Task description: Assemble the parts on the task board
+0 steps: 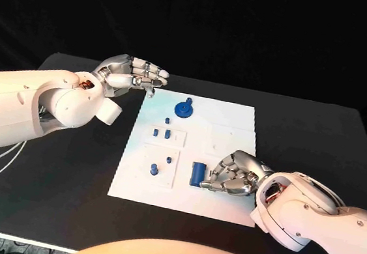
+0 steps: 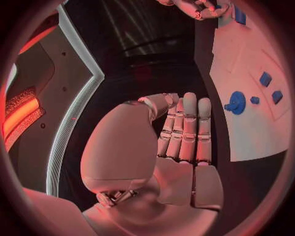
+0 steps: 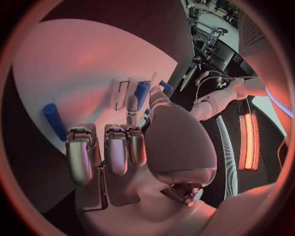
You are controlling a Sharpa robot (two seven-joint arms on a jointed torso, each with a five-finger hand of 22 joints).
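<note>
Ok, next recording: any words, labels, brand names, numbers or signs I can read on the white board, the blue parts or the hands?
None can be read. The task board is plain white with only thin outlines, the blue parts are unmarked, and the left hand and right hand carry no legible text.

Head camera high above the task board (image 1: 232, 119); wrist cameras close behind each hand, sharing that board.

Blue parts (image 1: 184, 109) (white task board (image 1: 237, 119))
</note>
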